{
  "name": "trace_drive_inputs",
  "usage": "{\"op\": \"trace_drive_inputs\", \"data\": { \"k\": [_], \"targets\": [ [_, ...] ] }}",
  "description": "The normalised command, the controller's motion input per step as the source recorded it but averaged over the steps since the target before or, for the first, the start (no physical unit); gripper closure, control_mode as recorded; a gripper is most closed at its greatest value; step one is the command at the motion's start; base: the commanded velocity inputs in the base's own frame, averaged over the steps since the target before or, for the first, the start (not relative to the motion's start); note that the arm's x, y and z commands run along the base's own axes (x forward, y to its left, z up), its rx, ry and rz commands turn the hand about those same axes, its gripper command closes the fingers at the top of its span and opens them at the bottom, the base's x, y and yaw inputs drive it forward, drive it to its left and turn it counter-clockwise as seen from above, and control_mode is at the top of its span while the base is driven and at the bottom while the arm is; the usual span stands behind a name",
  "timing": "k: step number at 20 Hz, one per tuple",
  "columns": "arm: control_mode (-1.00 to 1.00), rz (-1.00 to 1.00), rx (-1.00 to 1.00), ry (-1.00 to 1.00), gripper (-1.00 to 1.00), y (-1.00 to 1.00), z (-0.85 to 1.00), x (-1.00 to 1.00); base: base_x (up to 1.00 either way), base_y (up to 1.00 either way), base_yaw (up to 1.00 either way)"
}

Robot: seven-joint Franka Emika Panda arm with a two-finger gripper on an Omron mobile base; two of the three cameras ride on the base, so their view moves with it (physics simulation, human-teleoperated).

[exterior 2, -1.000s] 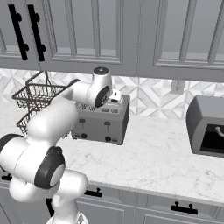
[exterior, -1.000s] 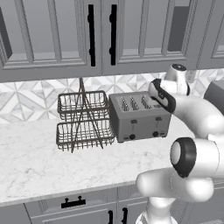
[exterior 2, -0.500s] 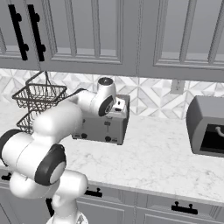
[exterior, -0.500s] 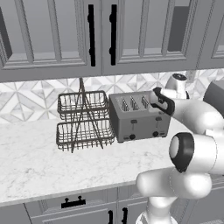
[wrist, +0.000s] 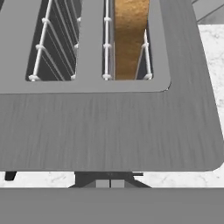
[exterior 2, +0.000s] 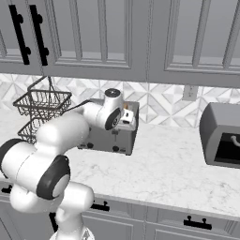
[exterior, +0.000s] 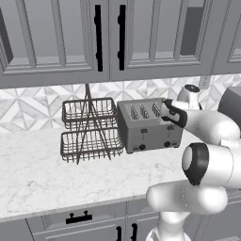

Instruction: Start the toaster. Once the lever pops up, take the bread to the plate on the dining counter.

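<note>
The gripper is clenched shut with nothing between its fingers, and it sits low at the right end of the toaster, just over the front edge of the top. Compared with a second ago the hand has come down and swung further toward that right end: earlier it stood higher above the slots, and now the wrist lies almost level with the toaster's top. In the hand view the brushed grey top of the toaster spreads across the picture, with the dark lever showing just past its near edge, close under the hand; whether the fingers press on it cannot be told. The bread sits down inside the slot nearest the right end, tan with a grainy face, held between white wire guides. The slot beside it holds only its wire guides. The toaster stands on the marble worktop against the patterned wall tiles, its small black knobs along the lower front. Just to its left is a two-tier wire basket rack, close to the toaster, with both baskets bare. Well apart to the right on the same worktop stands a grey boxy appliance with a dark opening. Grey cabinets with black handles hang above.
</note>
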Motion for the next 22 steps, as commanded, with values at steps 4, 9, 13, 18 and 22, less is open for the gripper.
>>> {"op": "trace_drive_inputs", "data": {
  "k": [4,9,13,18,22],
  "targets": [
    [-1.00,0.00,0.00,0.00,1.00,0.00,-0.26,0.39,0.00,0.00,0.00],
    [-1.00,0.00,0.00,0.00,1.00,0.00,-0.36,0.17,0.00,0.00,0.00],
    [-1.00,0.00,0.00,0.00,1.00,0.00,-0.61,-0.01,0.00,0.00,0.00],
    [-1.00,0.00,-0.02,0.00,1.00,0.00,-0.74,-0.11,0.00,0.00,0.00],
    [-1.00,-0.01,-0.03,0.00,1.00,0.00,-0.72,0.00,0.00,0.00,0.00]
  ]
}}
